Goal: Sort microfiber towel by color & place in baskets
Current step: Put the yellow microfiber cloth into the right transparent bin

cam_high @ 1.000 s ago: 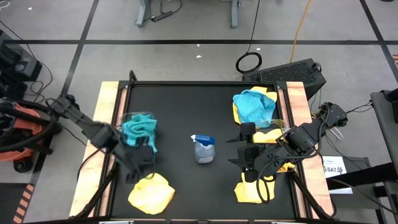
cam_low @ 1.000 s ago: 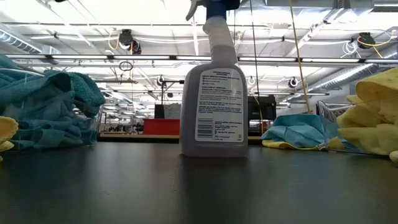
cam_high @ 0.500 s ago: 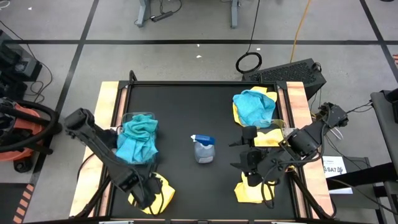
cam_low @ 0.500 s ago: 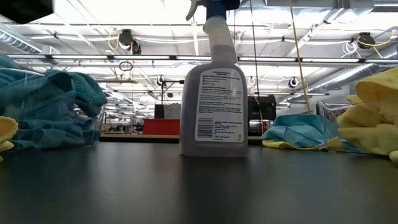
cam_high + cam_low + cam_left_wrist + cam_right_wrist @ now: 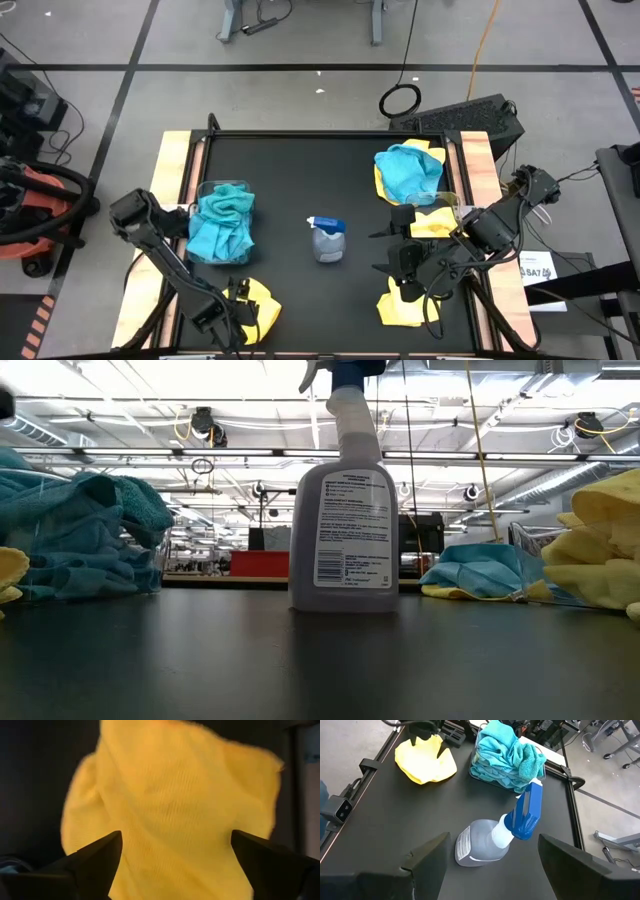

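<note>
The left gripper (image 5: 238,305) has swung from the teal towels (image 5: 220,222) in the left basket (image 5: 243,188) down to the yellow towel (image 5: 257,303) at the near left edge, fingers now spread wide above it. The right gripper (image 5: 398,251) stays open beside the spray bottle (image 5: 327,239), holding nothing. Another teal towel (image 5: 408,170) lies far right.

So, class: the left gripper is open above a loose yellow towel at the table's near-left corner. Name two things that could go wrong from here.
1. The left gripper hangs open over the crumpled yellow towel, which lies near the table's front edge; a shallow pinch might catch only a fold, or nudge it off.
2. The nearest basket holds teal towels; dropping yellow there would mix colours.
</note>
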